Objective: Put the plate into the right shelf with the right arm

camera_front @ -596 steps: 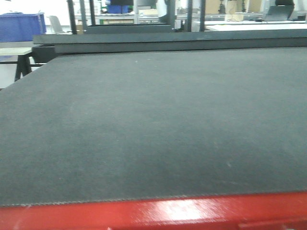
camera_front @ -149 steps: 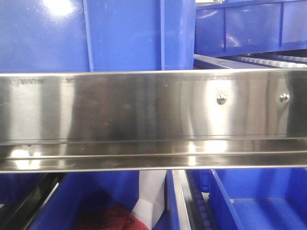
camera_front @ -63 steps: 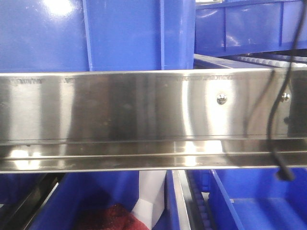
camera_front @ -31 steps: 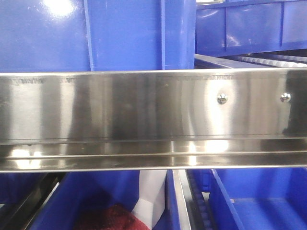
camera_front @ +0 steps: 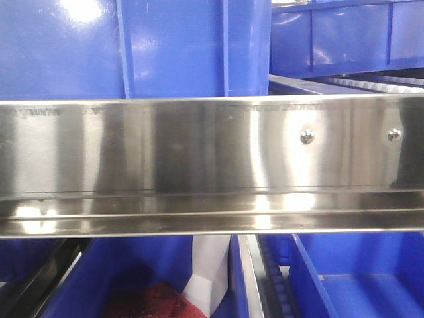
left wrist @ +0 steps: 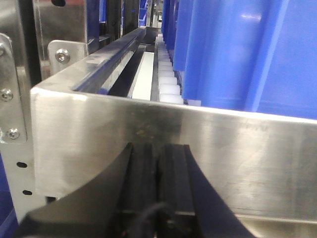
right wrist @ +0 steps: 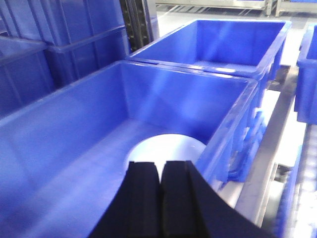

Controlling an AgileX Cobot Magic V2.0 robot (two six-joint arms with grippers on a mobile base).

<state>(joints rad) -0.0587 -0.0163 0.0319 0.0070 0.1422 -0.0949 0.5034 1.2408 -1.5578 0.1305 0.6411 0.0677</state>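
Gone since earlier is a dangling cable; plate point(right wrist: 166, 148) lies in blue bin point(right wrist: 64, 148); right end effector point(right wrist: 160, 198), pads pressed together empty, could clip the bin wall if withdrawn carelessly.

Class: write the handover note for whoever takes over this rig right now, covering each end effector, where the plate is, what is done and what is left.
Left end effector: shut, empty, facing the right shelf front rail.
Right end effector: shut, empty, above a blue bin.
Plate: lying flat on that bin's floor, near the far wall, released.
Done: plate appears placed in the shelf.
Left: probably only drawing the right arm back.
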